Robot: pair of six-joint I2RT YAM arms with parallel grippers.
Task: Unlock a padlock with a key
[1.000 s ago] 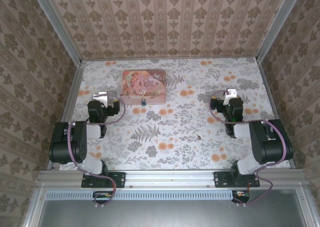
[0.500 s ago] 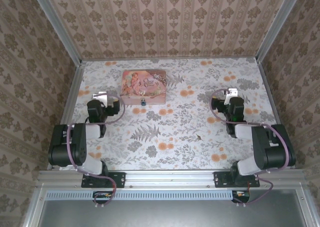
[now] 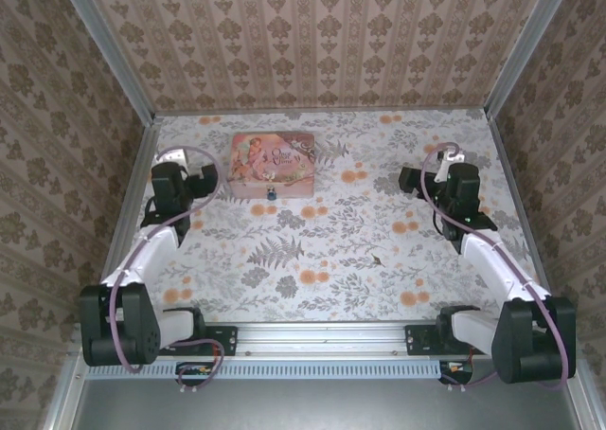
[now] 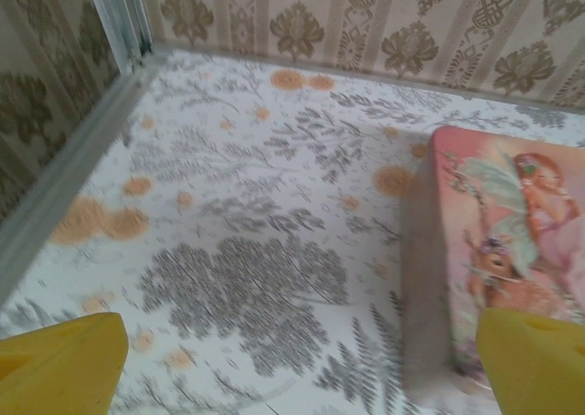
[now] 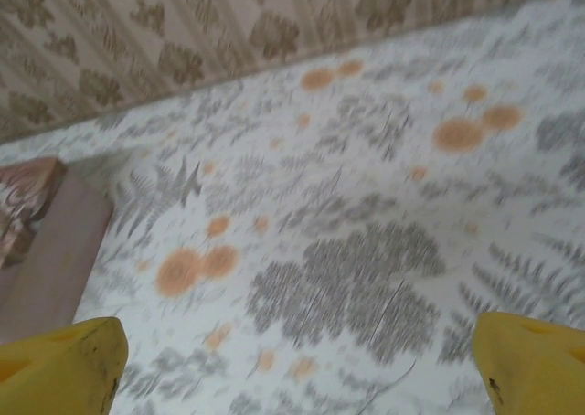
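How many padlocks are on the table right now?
1. The padlock is at the middle of the tin's near edge, left of table centre. Another could be hidden behind the tin or an arm.

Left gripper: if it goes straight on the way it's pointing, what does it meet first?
Probably the floral tablecloth: the left gripper tilts down toward a bare patch of it. The pink tin sits right of that line.
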